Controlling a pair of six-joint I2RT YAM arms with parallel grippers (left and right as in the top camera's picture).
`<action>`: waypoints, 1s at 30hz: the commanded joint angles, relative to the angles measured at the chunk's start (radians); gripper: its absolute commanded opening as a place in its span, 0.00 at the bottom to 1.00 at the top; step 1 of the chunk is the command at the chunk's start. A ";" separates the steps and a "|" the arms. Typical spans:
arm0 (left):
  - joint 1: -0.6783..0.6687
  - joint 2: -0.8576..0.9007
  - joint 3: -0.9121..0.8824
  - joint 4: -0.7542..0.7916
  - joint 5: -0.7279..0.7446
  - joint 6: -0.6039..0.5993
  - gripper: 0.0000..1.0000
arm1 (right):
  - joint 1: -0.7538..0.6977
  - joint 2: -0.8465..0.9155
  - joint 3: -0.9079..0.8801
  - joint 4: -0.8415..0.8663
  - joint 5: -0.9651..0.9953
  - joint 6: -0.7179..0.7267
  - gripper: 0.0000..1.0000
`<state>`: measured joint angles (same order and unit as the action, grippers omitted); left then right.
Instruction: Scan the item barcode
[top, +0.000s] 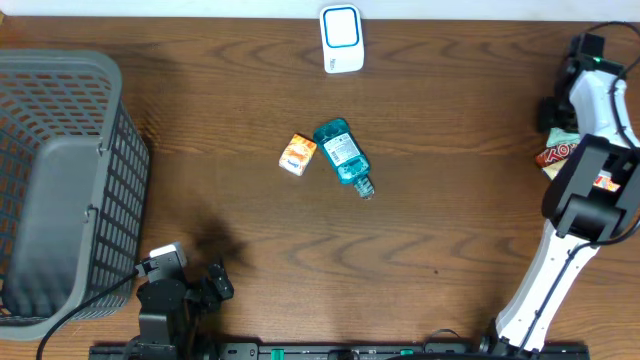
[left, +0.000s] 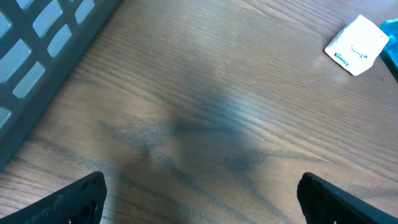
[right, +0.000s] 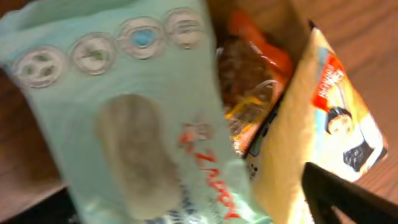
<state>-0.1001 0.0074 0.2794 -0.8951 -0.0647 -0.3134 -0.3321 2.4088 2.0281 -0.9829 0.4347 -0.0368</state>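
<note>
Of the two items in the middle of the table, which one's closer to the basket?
The small orange-and-white tissue pack. It lies beside the teal bottle, on the side toward the grey basket.

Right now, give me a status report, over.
Left gripper open, empty. Right gripper at the pale green packet, grip unclear. Scanner at far edge, nothing in front; bottle and tissue pack mid-table.

Dark wooden counter (top: 450, 120): grey basket (top: 130, 190) at left, white device (top: 342, 39), perhaps a scanner, at the far edge, teal bottle (top: 343, 155) lying just beside a small orange box (top: 297, 154) centrally, snack packets (top: 556, 152) at right.
</note>
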 joint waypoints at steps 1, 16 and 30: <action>-0.002 -0.001 -0.003 -0.032 0.005 0.013 0.98 | -0.001 -0.100 0.082 -0.017 -0.110 0.142 0.99; -0.002 -0.001 -0.003 -0.032 0.005 0.013 0.98 | 0.278 -0.396 0.114 -0.089 -0.681 0.155 0.99; -0.002 -0.001 -0.003 -0.032 0.005 0.013 0.98 | 0.743 -0.294 -0.068 -0.142 -0.676 -0.111 0.99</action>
<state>-0.1001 0.0074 0.2794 -0.8948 -0.0647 -0.3138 0.3599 2.0769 2.0018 -1.1275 -0.2344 -0.0521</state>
